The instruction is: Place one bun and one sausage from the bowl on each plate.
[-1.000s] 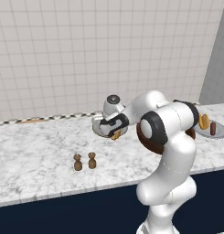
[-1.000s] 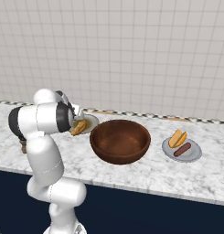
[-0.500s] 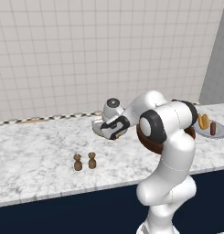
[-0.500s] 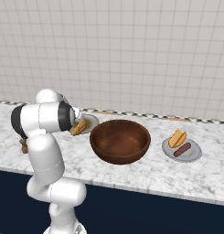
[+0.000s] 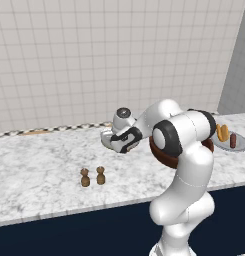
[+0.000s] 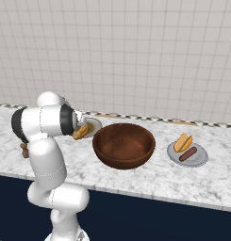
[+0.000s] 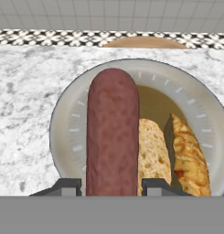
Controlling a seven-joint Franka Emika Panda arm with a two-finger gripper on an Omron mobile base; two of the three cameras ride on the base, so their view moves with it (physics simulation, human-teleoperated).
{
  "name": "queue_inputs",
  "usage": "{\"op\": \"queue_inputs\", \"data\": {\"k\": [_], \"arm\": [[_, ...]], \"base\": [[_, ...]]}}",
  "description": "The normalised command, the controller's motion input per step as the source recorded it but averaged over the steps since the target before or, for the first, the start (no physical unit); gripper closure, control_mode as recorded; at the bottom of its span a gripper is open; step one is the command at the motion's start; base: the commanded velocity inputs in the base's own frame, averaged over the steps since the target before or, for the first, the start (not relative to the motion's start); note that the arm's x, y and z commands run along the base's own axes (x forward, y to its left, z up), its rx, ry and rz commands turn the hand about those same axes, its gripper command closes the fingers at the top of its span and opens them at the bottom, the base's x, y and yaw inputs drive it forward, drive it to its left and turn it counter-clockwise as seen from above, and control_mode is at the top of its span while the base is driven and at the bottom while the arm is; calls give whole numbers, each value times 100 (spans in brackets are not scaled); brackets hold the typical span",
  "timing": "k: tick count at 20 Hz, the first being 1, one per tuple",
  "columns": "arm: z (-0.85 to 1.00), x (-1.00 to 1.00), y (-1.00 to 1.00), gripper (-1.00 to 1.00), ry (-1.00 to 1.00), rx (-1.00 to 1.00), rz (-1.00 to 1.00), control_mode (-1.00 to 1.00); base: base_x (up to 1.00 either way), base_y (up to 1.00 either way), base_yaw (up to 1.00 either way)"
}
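In the hand view a reddish-brown sausage [image 7: 112,132] lies lengthwise on a pale grey plate [image 7: 67,123] with a brownish centre, next to a split golden bun [image 7: 152,155]. My gripper [image 7: 111,187] hangs low over this plate with the sausage between its fingertips. A thin gap shows on each side, so the jaws stand slightly open. From the right base view the hand covers part of this plate [image 6: 94,125] and bun [image 6: 81,132]. The dark reddish-brown bowl [image 6: 124,146] stands just right of it. The plain grey plate [image 6: 198,159] on the right holds a bun [image 6: 183,141] and a sausage [image 6: 188,154].
Two small brown shakers [image 5: 92,176] stand near the counter's front, left of the arm. A flat wooden board [image 7: 145,42] lies against the tiled back wall behind the plate. The counter's front edge runs close below the bowl.
The hand has settled a little lower over the left plate. The jaws have eased slightly apart around the sausage.
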Motion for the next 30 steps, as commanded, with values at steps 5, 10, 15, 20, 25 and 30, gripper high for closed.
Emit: {"op": "queue_inputs", "data": {"k": [5,10,15,20,25,30], "arm": [[0,0,0,-100,0,0,0,-100],[0,0,0,-100,0,0,0,-100],[38,-21,0,-100,0,0,-2,-100],[74,-53,-24,-100,0,0,-5,-100],[61,-100,-82,-100,2,8,0,-100],[85,-94,-48,-100,10,6,-3,-100]], "base": [[0,0,0],[0,0,0],[0,0,0],[0,0,0],[0,0,0],[0,0,0]]}}
